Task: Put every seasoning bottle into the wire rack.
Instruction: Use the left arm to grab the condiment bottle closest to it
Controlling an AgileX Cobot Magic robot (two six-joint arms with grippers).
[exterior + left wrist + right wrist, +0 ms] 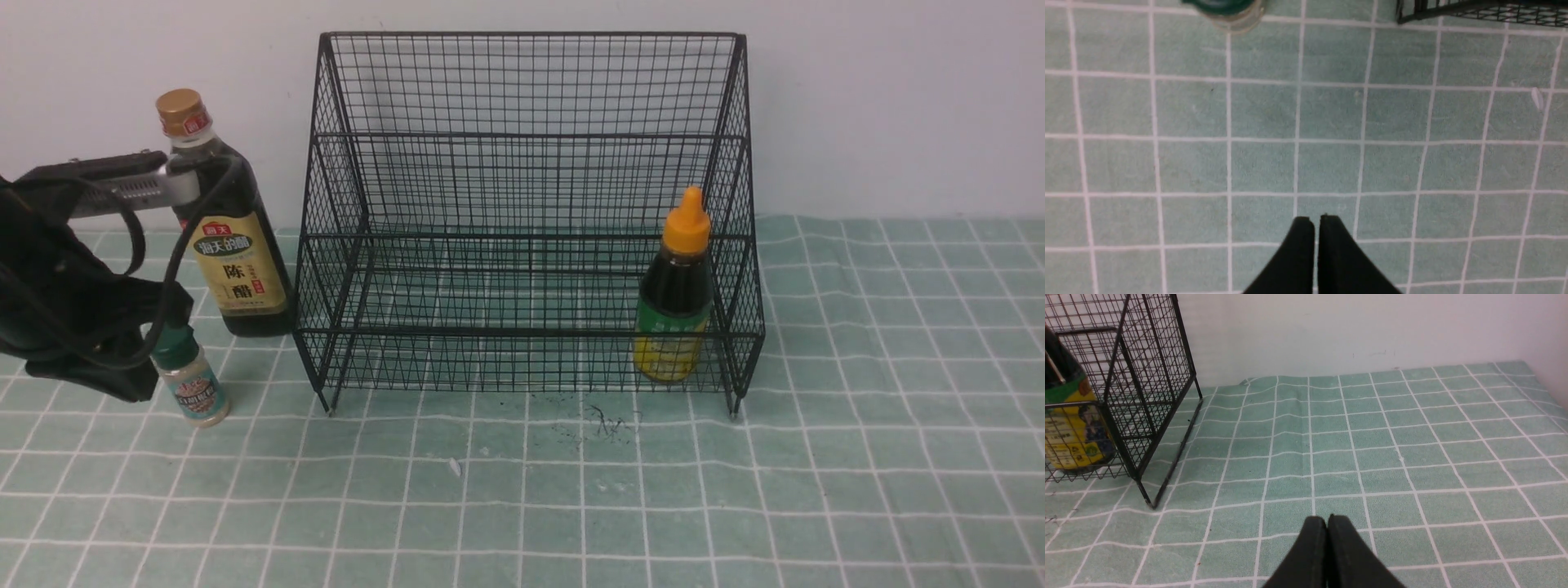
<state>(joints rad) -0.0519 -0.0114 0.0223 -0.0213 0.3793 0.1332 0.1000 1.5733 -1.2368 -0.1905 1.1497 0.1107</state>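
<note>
Finding: left claw (1316, 220) and right claw (1327, 522) closed, empty. The nozzle bottle (676, 302) sits in rack (531, 135); vinegar (237, 261) and shaker (196, 384) on bench (522, 506) at its 9 and 8 o'clock. Hazard: left arm (73, 310) crowds both, may topple them.

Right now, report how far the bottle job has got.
Done: the orange-nozzle bottle stands in the rack's lower tier, at its right end. In hand: nothing; the left end effector and right end effector are both shut and empty. Left: the vinegar bottle and the shaker stand on the cloth, left of the rack.
</note>
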